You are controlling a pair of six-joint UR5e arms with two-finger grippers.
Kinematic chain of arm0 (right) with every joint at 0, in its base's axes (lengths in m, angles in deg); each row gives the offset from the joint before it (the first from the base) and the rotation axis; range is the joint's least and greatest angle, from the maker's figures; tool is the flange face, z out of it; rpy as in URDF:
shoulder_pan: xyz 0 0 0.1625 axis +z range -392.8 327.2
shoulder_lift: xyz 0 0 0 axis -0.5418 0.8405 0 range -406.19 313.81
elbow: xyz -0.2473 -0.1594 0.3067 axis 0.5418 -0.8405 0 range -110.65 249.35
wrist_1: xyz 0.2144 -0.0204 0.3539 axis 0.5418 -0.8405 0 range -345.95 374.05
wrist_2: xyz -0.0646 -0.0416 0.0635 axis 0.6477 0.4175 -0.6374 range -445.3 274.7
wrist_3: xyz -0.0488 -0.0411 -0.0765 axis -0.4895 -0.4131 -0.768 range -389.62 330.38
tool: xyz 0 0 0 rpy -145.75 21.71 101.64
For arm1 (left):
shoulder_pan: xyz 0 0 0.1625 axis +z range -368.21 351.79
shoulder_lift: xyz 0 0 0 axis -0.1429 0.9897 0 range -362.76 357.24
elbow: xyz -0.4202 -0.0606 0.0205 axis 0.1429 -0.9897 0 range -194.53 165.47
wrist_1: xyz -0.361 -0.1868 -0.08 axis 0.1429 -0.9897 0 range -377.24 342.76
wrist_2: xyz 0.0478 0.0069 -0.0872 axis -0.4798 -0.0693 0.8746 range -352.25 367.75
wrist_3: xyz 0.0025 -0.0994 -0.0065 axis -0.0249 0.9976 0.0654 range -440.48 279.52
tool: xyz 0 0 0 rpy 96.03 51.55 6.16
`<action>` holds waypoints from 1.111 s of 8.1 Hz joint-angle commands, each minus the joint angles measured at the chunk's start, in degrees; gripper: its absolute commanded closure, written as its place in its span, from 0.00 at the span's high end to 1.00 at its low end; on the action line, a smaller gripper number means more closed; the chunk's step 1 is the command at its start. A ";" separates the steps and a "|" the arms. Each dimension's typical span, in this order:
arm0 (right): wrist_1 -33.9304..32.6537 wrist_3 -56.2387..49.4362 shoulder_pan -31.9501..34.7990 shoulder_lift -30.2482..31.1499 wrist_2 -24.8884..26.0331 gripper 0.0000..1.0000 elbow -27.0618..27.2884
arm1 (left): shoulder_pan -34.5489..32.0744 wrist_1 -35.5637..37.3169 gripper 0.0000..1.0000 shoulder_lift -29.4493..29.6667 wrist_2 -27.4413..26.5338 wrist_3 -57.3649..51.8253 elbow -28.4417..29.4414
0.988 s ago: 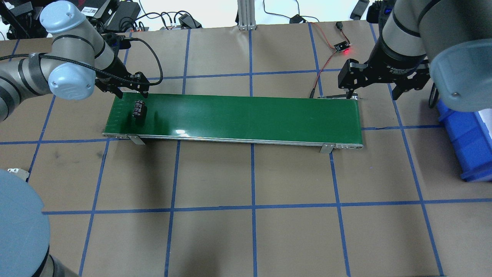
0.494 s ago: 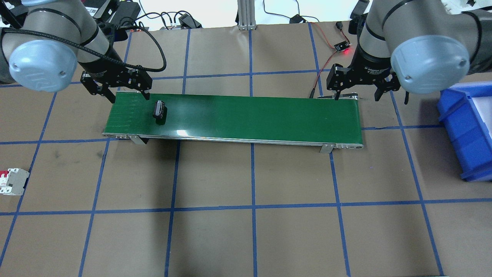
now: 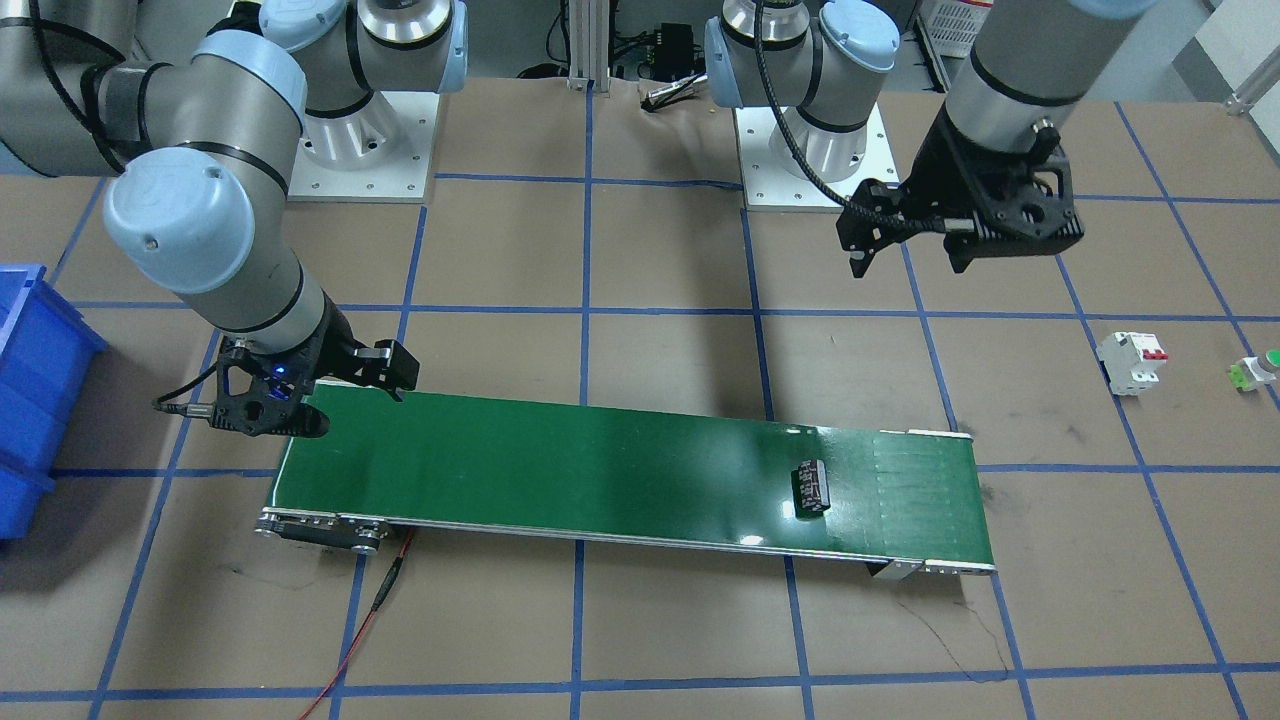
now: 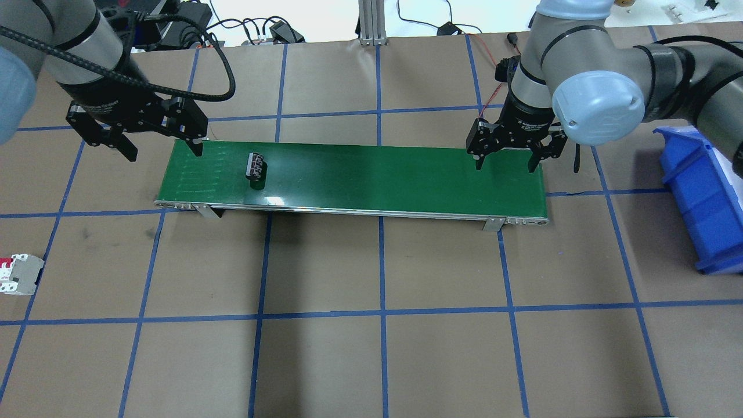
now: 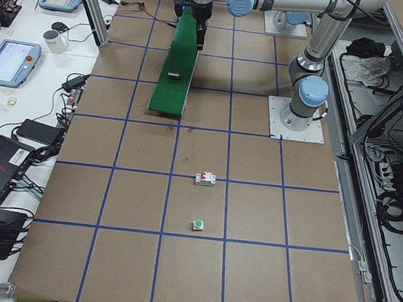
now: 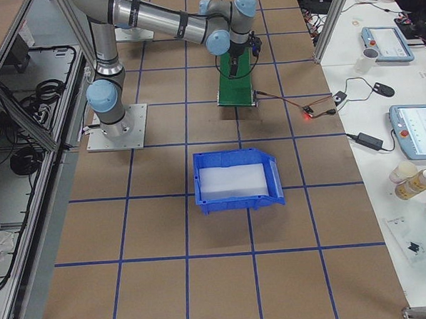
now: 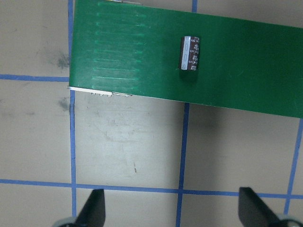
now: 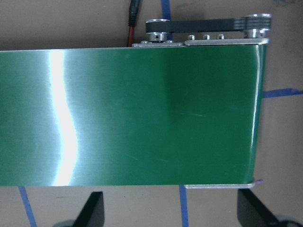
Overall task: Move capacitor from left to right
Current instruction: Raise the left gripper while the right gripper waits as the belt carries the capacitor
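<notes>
The capacitor [image 4: 255, 167] is a small black oblong with pale marks. It lies on the green conveyor belt [image 4: 377, 174] near its left end, and also shows in the front view [image 3: 811, 487] and the left wrist view [image 7: 189, 53]. My left gripper [image 4: 164, 152] is open and empty. It hangs high above the table just off the belt's near long side, apart from the capacitor. My right gripper [image 4: 504, 166] is open and empty above the belt's right end, where the right wrist view shows only bare belt [image 8: 142, 109].
A blue bin [image 4: 702, 191] stands right of the belt. A white breaker with red switches [image 4: 20, 274] lies at the table's left edge, and a green-capped button [image 3: 1258, 368] lies beyond it. A red wire [image 3: 370, 620] runs from the belt's right end.
The capacitor has travelled rightward along the belt. My left gripper has risen and drawn back to the belt's near side. My right gripper has moved left over the belt's right end.
</notes>
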 commanded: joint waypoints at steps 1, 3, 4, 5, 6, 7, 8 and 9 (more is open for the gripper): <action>-5.99 -10.35 -1.72 -2.36 -5.12 0.99 1.22 | -2.43 -1.60 1.00 -2.44 0.44 0.37 0.29; -8.03 -16.41 -6.71 -2.98 -10.14 0.93 3.42 | -2.79 -1.34 1.00 -2.00 3.84 0.46 0.29; -8.12 -19.77 -7.95 -2.89 -10.50 0.89 4.74 | -2.88 -1.34 1.00 -2.18 3.78 0.37 0.29; -8.29 -20.23 -8.23 -2.98 -13.12 0.91 5.62 | -2.88 -1.34 1.00 -2.18 3.95 0.37 0.37; -8.38 -20.41 -8.58 -3.24 -14.45 0.97 6.24 | -2.79 -1.34 1.00 -2.18 3.86 0.11 0.37; -8.38 -20.41 -8.67 -3.33 -14.55 1.00 6.51 | -2.88 -1.34 1.00 -2.18 4.12 0.02 0.37; -8.38 -20.41 -8.67 -3.68 -14.38 1.00 6.51 | -2.79 -1.34 1.00 -2.18 4.30 0.02 0.37; -8.38 -20.59 -8.67 -4.21 -14.37 1.00 6.51 | -2.79 -1.34 1.00 -2.18 4.22 0.02 0.37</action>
